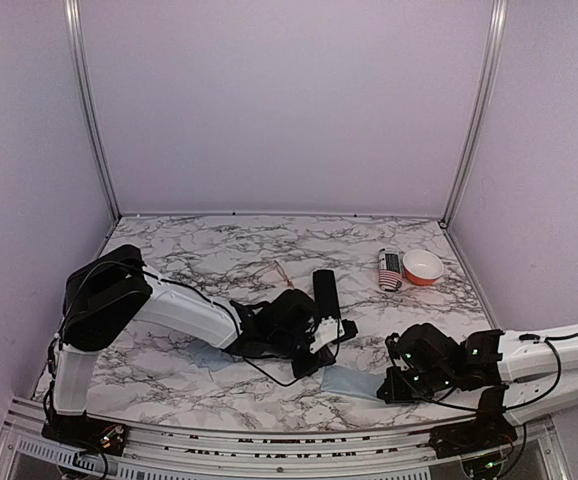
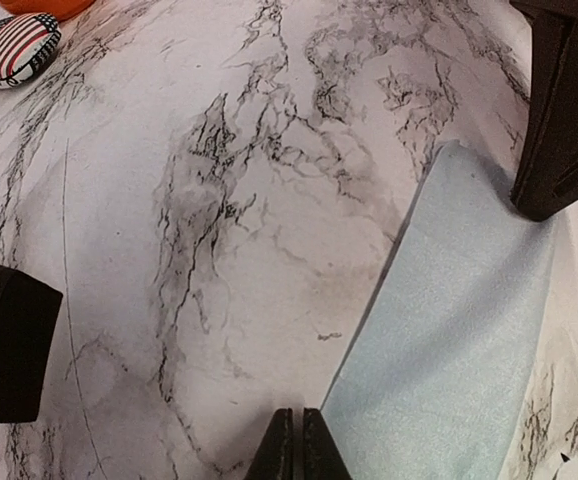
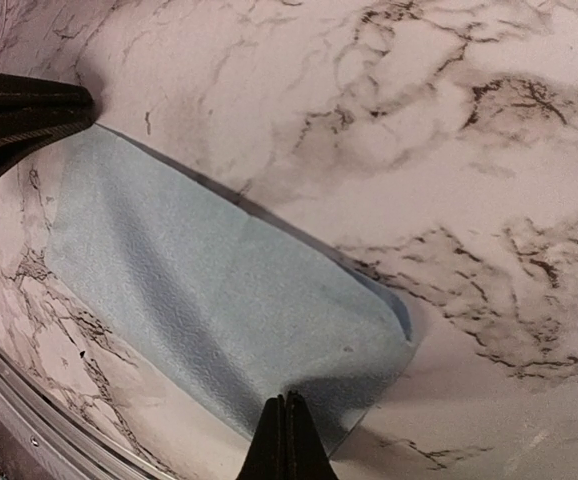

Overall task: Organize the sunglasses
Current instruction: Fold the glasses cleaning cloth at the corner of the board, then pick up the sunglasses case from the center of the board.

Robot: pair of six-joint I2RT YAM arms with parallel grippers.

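The wire sunglasses (image 1: 281, 272) are lying well beyond the cloth (image 1: 354, 383), showing only from above, and the lilac pair is eluding me. The left gripper (image 2: 294, 450) and right gripper (image 3: 287, 440) are both sitting clenched at the cloth's edges, a detail the wrist and top views are giving. Swinging the left arm (image 1: 184, 310) away may be risking a knock to the sunglasses.

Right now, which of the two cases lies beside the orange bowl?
The stars-and-stripes case: it lies right beside the bowl, on its left. The black oblong case lies apart, further left.
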